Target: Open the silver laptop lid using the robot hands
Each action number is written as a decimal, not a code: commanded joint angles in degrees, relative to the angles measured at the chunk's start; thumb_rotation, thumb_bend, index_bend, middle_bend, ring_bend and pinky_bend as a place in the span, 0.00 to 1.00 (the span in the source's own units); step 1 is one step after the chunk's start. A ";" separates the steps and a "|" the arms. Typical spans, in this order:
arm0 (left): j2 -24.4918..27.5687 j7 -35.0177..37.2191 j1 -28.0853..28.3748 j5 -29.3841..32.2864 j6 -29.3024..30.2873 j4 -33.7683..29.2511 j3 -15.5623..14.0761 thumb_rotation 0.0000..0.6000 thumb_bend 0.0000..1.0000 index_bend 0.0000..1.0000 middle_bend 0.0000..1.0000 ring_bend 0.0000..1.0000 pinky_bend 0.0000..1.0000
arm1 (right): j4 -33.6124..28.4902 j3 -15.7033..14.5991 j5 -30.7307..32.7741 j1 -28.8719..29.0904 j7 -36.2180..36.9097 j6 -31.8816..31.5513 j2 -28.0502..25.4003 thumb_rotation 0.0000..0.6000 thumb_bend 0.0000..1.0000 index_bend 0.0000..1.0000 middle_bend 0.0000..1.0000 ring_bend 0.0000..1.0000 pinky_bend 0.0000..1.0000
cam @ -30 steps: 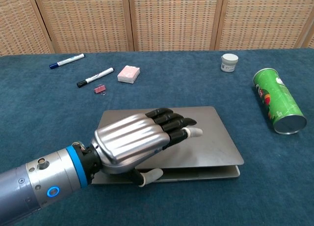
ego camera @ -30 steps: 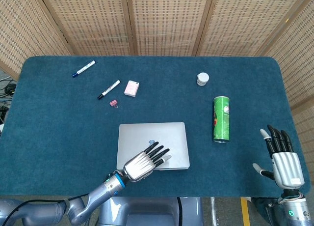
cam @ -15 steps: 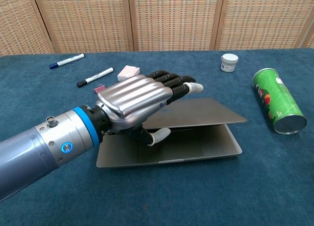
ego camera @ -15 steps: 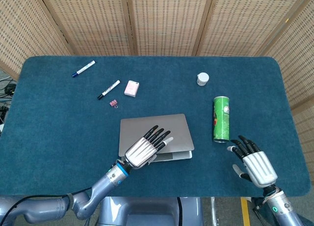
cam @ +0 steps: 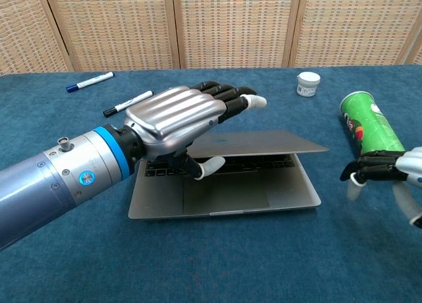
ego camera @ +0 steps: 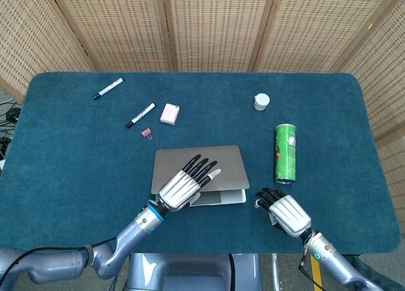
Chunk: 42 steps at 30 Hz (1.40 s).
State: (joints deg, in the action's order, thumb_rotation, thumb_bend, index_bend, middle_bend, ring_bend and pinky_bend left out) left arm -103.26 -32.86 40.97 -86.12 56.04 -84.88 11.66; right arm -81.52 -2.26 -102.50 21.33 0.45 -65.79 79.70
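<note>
The silver laptop (ego camera: 223, 166) lies near the table's front middle, its lid (cam: 267, 143) raised to a shallow angle so the keyboard shows above the base (cam: 224, 197). My left hand (ego camera: 186, 185) holds the lid's left part, fingers (cam: 231, 103) lying over its top and the thumb (cam: 206, 166) under its edge. My right hand (ego camera: 284, 213) hovers low just right of the laptop's front right corner. Seen at the right edge of the chest view, the right hand (cam: 386, 168) points its half-curled fingers at the laptop and holds nothing.
A green can (ego camera: 285, 153) lies on its side right of the laptop, close to my right hand. Further back are a small white jar (ego camera: 261, 102), a pink box (ego camera: 169, 114), a pink clip (ego camera: 146, 133) and two markers (ego camera: 140, 115).
The lid went from closed to partly raised under my left hand. My right hand came in from the table's right front edge to beside the laptop's right front corner.
</note>
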 commanded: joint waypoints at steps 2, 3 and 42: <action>0.29 0.28 0.23 0.32 0.34 -0.07 -0.16 1.00 0.45 0.00 0.00 0.00 0.00 | -0.63 0.62 1.81 1.66 -2.23 2.77 1.68 1.00 1.00 0.30 0.19 0.16 0.27; 0.42 0.43 0.30 0.38 0.48 -0.10 -0.25 1.00 0.45 0.00 0.00 0.00 0.00 | -0.79 0.86 2.35 1.97 -2.92 3.34 2.14 1.00 1.00 0.30 0.18 0.15 0.27; 1.50 1.94 2.45 3.04 2.88 1.90 -1.23 1.00 0.45 0.00 0.00 0.00 0.00 | -6.66 2.38 19.20 5.23 -24.07 12.99 8.42 1.00 1.00 0.19 0.11 0.10 0.27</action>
State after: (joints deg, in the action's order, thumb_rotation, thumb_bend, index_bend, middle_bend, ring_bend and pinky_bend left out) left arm -101.81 -30.85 43.39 -83.16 58.87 -83.04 10.35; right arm -88.20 0.18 -83.36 26.53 -23.53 -52.79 88.11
